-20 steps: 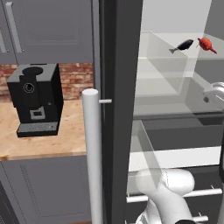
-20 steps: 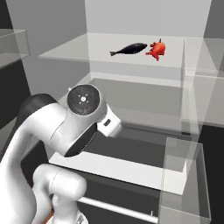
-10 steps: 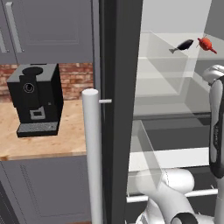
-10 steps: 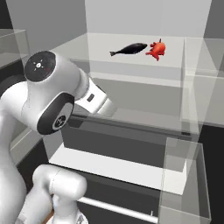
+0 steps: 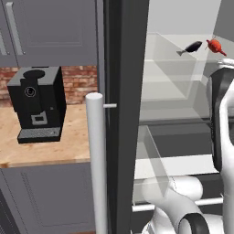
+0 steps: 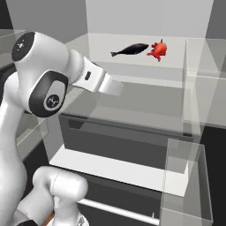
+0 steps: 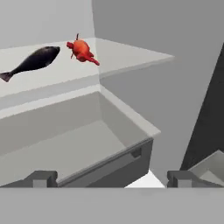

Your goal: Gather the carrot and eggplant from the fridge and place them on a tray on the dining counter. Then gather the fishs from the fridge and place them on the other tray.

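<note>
Inside the open fridge (image 6: 132, 128), the dark fish (image 7: 33, 61) lies up-left of the spread, empty gripper (image 7: 111, 179) (probably lengthwise across its view).

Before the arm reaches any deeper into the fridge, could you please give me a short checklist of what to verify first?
1. Fridge door open, interior reachable: ok. The clear glass shelf is exposed.
2. Slim dark grey fish lying free on that shelf: ok.
3. Small red-orange spiky item just beside the fish's head, could be knocked: not ok; whether they touch, cannot tell.
4. Two-finger gripper open and empty: ok; the fingertips stand wide apart.
5. Gripper at the fish: not ok; it is lower, facing the grey drawer below.
6. Carrot and eggplant already on a tray: cannot tell.
</note>
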